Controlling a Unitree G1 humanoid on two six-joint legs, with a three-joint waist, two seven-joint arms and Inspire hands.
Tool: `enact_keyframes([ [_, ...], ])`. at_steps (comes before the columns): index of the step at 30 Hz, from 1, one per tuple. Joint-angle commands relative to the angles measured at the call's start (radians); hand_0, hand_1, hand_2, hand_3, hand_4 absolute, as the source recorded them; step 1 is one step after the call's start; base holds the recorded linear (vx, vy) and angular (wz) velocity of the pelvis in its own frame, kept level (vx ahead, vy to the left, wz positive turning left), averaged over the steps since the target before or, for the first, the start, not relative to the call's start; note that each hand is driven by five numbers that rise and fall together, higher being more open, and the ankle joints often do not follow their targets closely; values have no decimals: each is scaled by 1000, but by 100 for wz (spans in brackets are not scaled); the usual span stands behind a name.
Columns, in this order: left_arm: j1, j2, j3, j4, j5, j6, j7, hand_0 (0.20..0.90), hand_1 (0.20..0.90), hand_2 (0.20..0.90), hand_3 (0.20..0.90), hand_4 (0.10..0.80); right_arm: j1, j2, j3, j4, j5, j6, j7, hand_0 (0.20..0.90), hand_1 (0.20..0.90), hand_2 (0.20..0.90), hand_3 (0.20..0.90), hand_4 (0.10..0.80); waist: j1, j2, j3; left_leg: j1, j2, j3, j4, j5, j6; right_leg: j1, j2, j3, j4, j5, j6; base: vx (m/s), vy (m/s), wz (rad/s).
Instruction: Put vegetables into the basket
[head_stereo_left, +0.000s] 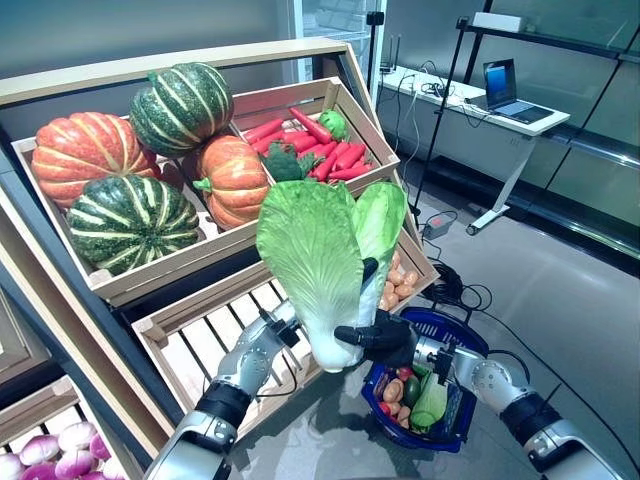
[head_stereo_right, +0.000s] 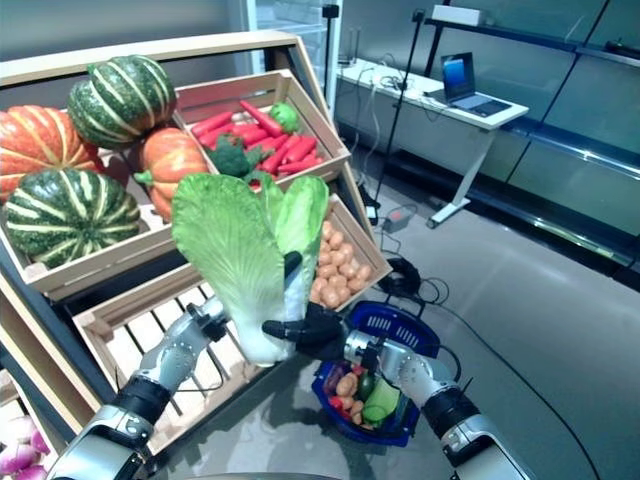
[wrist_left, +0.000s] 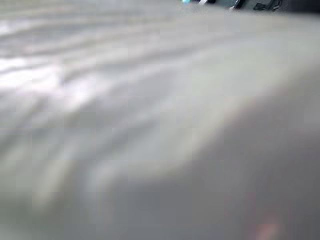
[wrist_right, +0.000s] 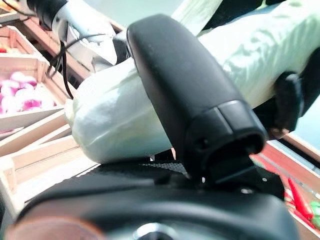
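A big napa cabbage (head_stereo_left: 320, 260) with green leaves and a white base stands upright in the air in front of the shelf. My right hand (head_stereo_left: 380, 335) is shut on its white base, with the thumb (wrist_right: 195, 100) lying across it. My left hand (head_stereo_left: 285, 325) is behind the cabbage, mostly hidden, and its wrist view shows only a pale blurred surface. Just below and to the right of the cabbage, a blue basket (head_stereo_left: 462, 335) sits on the floor holding potatoes, a green vegetable and something red.
The sloped wooden shelf carries crates of pumpkins (head_stereo_left: 130, 180), red carrots with broccoli (head_stereo_left: 320, 145) and potatoes (head_stereo_left: 405, 275). A slatted crate (head_stereo_left: 210, 340) lies behind my left arm, with purple-white bulbs (head_stereo_left: 50, 450) lower left. A desk with a laptop (head_stereo_left: 505, 90) stands behind.
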Motion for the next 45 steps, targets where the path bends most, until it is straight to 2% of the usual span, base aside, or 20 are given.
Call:
enact_keyframes([
  [1, -2, -32, -94, 26, 15, 0, -95, 300, 300, 300, 300, 400, -246, 58, -248, -6, 236, -190, 60, 300, 300, 300, 300, 400, 12, 7, -35, 29, 35, -22, 2, -65, -40, -51, -10, 4, 38, 70, -40, 0, 0, 0],
  [4, -2, -33, -95, 25, 18, 1, -95, 312, 312, 312, 312, 408, -248, 59, -247, -13, 244, -189, 57, 300, 300, 300, 300, 400, 13, 5, -32, 29, 36, -23, 2, -64, -41, -51, -10, 3, 39, 70, -40, 0, 0, 0],
  [5, -3, -33, -94, 25, 19, 5, -95, 448, 448, 448, 448, 499, -252, 59, -248, -10, 244, -187, 53, 300, 300, 300, 300, 400, 13, 5, -31, 30, 36, -23, 2, -64, -41, -50, -10, 4, 39, 70, -40, 0, 0, 0],
  [7, -1, -31, -90, 25, 20, 11, -95, 582, 582, 582, 582, 588, -252, 59, -251, -7, 240, -181, 51, 300, 300, 300, 300, 400, 14, 5, -33, 30, 37, -24, 1, -64, -41, -50, -10, 3, 38, 70, -40, 0, 0, 0],
  [8, 1, -30, -88, 24, 19, 13, -84, 900, 900, 900, 900, 800, -252, 58, -250, -7, 239, -178, 49, 300, 300, 300, 300, 400, 13, 5, -32, 30, 38, -23, 1, -64, -42, -51, -10, 4, 38, 70, -40, 0, 0, 0],
  [19, 24, -27, -17, 43, -34, 48, -16, 900, 900, 900, 900, 800, -217, 55, -262, 10, 217, -145, 75, 300, 300, 300, 300, 400, 16, 5, -26, 30, 44, -20, 5, -60, -45, -50, -8, 4, 31, 75, -43, 0, 0, 0],
  [27, 34, -65, 90, 114, -190, 73, -28, 900, 900, 900, 900, 800, -195, 61, -277, 40, 192, -118, 97, 300, 300, 300, 300, 400, 13, 0, -35, 34, 47, -17, 1, -61, -50, -44, -7, 5, 19, 78, -42, 3, 1, -2],
  [28, 35, -80, 126, 135, -248, 75, -32, 900, 900, 900, 900, 800, -186, 60, -287, 52, 184, -114, 98, 300, 300, 300, 300, 400, 11, -3, -37, 34, 49, -16, 1, -62, -52, -43, -7, 4, 14, 80, -41, 1, -3, -3],
  [31, 35, -92, 167, 154, -323, 69, -23, 900, 900, 900, 900, 800, -177, 60, -301, 68, 167, -112, 92, 300, 300, 300, 300, 400, 9, -6, -40, 32, 51, -14, 1, -61, -55, -42, -8, 3, 10, 82, -41, 0, 0, 0],
  [33, 34, -104, 207, 172, -366, 46, 4, 900, 900, 900, 900, 800, -173, 56, -315, 83, 138, -108, 79, 300, 300, 300, 300, 400, 7, -9, -41, 30, 52, -15, 1, -60, -56, -42, -7, 4, 7, 83, -41, 0, 0, 0],
  [34, 37, -103, 231, 183, -384, -12, 56, 900, 900, 900, 900, 800, -164, 50, -326, 97, 120, -105, 71, 300, 300, 300, 300, 400, 6, -11, -41, 28, 53, -15, 1, -60, -57, -44, -7, 4, 6, 84, -42, 0, 0, 0],
  [37, 39, -87, 260, 201, -403, -82, 133, 900, 900, 900, 900, 800, -149, 27, -347, 126, 95, -99, 57, 300, 300, 300, 300, 400, 3, -15, -39, 25, 54, -16, 1, -59, -58, -45, -6, 2, 3, 85, -42, 0, 0, 0],
  [41, 48, -57, 273, 218, -360, -151, 195, 900, 900, 900, 900, 800, -113, -13, -381, 163, 63, -97, 60, 300, 300, 300, 300, 400, -1, -18, -34, 16, 55, -16, 1, -53, -59, -49, -6, 1, -3, 93, -39, -43, -19, -1],
  [45, 50, -16, 284, 230, -333, -180, 248, 900, 900, 900, 900, 800, -73, -62, -417, 214, 23, -87, 99, 300, 300, 300, 300, 400, -6, -20, -24, 9, 59, -13, 1, -47, -61, -55, -6, 3, -6, 101, -35, -28, -21, 0],
])
